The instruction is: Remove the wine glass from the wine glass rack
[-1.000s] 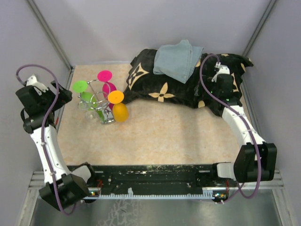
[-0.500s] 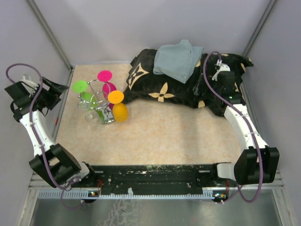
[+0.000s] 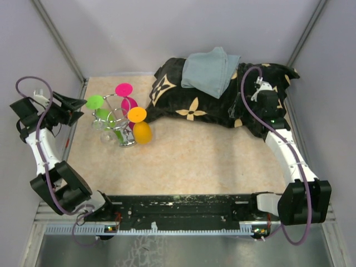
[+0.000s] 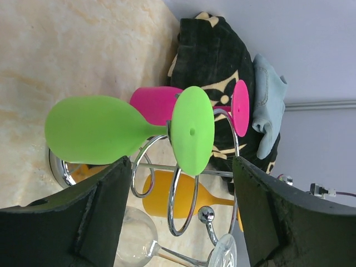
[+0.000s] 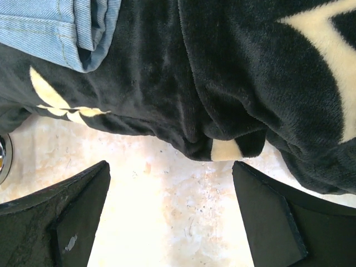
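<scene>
On the table [image 3: 194,161], 1 wine glass rack [image 4: 177,207] carries 4 glasses [image 4: 94,136]; left gripper [image 4: 181,167] and right gripper [image 5: 169,169] gape.

A black plush blanket [image 3: 217,105] (cream flower motifs across it) lies crumpled at the far right of the beige surface [image 3: 183,161], a folded denim cloth [image 3: 210,71] resting on top.

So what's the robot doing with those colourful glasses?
It looks ready to take one off the wine glass rack. The left gripper is open and faces the green wine glass, with nothing gripped yet. The pink glass, orange glass and clear glass hang on the rack too. The right gripper is open and empty, over by the black blanket.
</scene>
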`<control>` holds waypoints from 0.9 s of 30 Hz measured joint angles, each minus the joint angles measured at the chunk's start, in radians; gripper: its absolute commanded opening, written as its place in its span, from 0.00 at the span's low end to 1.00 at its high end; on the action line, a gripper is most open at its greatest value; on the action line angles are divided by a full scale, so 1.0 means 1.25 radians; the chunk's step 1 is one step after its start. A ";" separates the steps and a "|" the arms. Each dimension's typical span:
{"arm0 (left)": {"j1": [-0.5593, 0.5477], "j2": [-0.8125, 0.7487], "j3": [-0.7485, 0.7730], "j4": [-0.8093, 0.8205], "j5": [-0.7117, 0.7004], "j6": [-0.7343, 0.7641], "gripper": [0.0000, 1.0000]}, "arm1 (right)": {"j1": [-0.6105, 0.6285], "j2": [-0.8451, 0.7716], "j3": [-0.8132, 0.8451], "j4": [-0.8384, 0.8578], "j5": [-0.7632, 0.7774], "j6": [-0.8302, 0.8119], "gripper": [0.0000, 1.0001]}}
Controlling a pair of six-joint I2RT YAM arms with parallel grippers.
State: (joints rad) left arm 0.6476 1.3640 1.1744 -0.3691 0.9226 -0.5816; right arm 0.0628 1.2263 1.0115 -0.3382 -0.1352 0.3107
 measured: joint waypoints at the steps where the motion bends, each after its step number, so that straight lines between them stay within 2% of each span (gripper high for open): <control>1: 0.000 0.003 -0.002 0.003 0.003 -0.004 0.77 | 0.000 -0.002 -0.005 -0.001 0.000 0.000 0.91; 10: 0.000 0.013 -0.005 0.040 0.026 -0.037 0.66 | 0.000 -0.013 -0.027 0.004 -0.005 0.001 0.91; 20: -0.013 0.026 -0.016 0.061 0.031 -0.062 0.59 | 0.000 -0.013 -0.029 0.007 -0.013 0.001 0.91; 27: -0.037 0.043 -0.016 0.070 0.031 -0.068 0.47 | 0.000 -0.013 -0.029 0.007 -0.013 0.000 0.91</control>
State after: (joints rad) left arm 0.6014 1.4181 1.1549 -0.2821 0.9619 -0.6662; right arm 0.0628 1.2102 0.9749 -0.3290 -0.1520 0.3111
